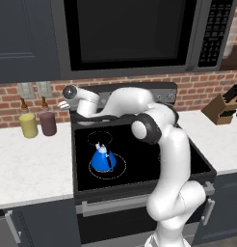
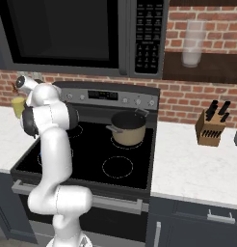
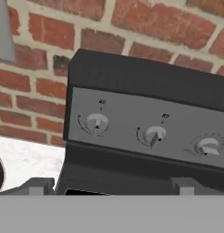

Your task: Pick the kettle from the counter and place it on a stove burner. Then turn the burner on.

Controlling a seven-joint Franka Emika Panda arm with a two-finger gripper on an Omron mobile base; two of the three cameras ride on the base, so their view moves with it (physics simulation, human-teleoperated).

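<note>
Four white-outlined rings mark the black glass cooktop [image 1: 188, 159], and the small blue kettle [image 1: 102, 158] stands upright inside the largest of them, the stove burner [image 1: 108, 166] at the front left, its white top and thin black handle plain to see in the left base view. White and dark-jointed, the arm [image 1: 161, 144] rises from the front of the range and bends back over the cooktop, carrying the gripper [image 1: 62, 103] up to the left end of the stove's raised control panel [image 3: 145, 129], close to the brick wall [image 1: 188, 94]. From the hand view, three silver knobs sit in a row on that grey panel: the left knob [image 3: 96, 123], the middle knob [image 3: 154, 135] and a third knob [image 3: 207, 146] near the right edge; the two dark finger tips [image 3: 37, 185] show well apart at the bottom of that view with nothing between them, so the gripper is wide open and holds nothing. A tan pot [image 2: 128, 128] with a dark rim rests on the back right ring. On the white speckled worktop [image 1: 29, 164] left of the range stand a yellow canister [image 1: 28, 125] and a dark maroon canister [image 1: 47, 123], side by side by the wall; a wooden knife block [image 2: 209, 128] sits on the worktop to the right, and a microwave [image 1: 139, 34] hangs above the stove.
</note>
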